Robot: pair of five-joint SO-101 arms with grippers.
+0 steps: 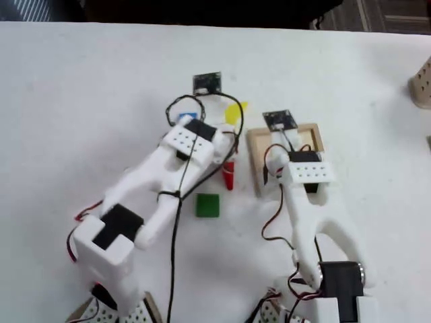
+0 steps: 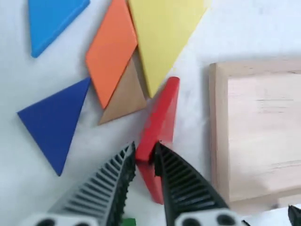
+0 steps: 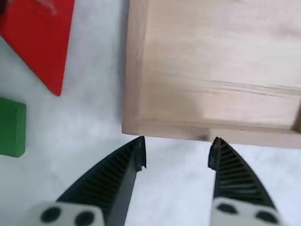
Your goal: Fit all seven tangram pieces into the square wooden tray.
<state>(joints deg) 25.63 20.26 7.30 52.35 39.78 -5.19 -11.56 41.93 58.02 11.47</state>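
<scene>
My left fingers (image 2: 178, 183) clench the red piece (image 2: 162, 113) to carry it into the tray (image 2: 218, 136); my right fingers (image 3: 113, 183) hang spread beside its rim, perhaps to steady it.

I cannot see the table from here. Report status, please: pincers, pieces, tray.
Left pincer shut on red piece. Right pincer open, at rim of wooden tray. Tray floor bare where visible. Right arm over tray, may block placing.
</scene>
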